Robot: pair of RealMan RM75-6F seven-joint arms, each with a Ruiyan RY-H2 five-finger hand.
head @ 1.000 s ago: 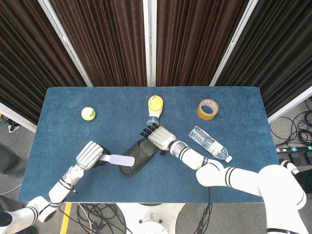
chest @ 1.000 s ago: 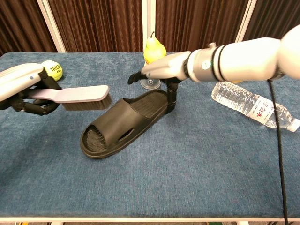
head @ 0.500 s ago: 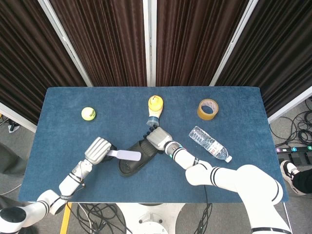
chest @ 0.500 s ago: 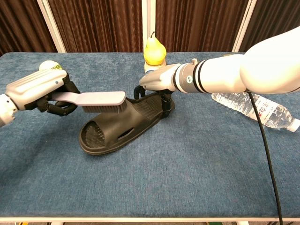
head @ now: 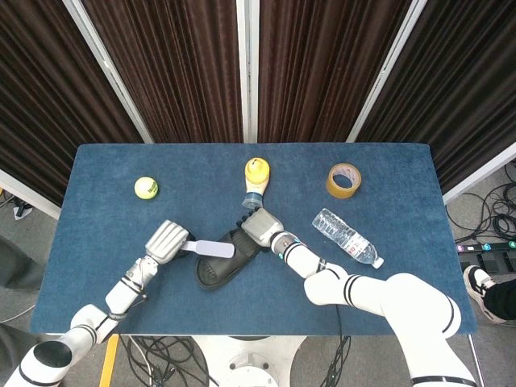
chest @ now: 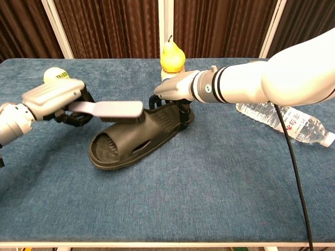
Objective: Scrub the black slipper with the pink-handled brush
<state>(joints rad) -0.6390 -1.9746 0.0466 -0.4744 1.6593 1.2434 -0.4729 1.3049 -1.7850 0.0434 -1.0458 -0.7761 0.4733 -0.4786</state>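
On my head feed the blue table [head: 105, 169] sits in front of dark brown curtains [head: 181, 64] with white vertical posts between them. A yellow-green tennis ball [head: 146, 188] lies well toward the left side of the cloth, apart from everything else; I read dark lettering on it in the chest feed. A yellow pear [head: 257, 171] stands upright at the table's middle, on a small clear stand [chest: 167, 78]. To its right a roll of brown tape [head: 343, 180] lies flat, hole up. Nearer the front right, a clear plastic water bottle [head: 347, 238] lies on its side, slanted, its white cap toward the front right.
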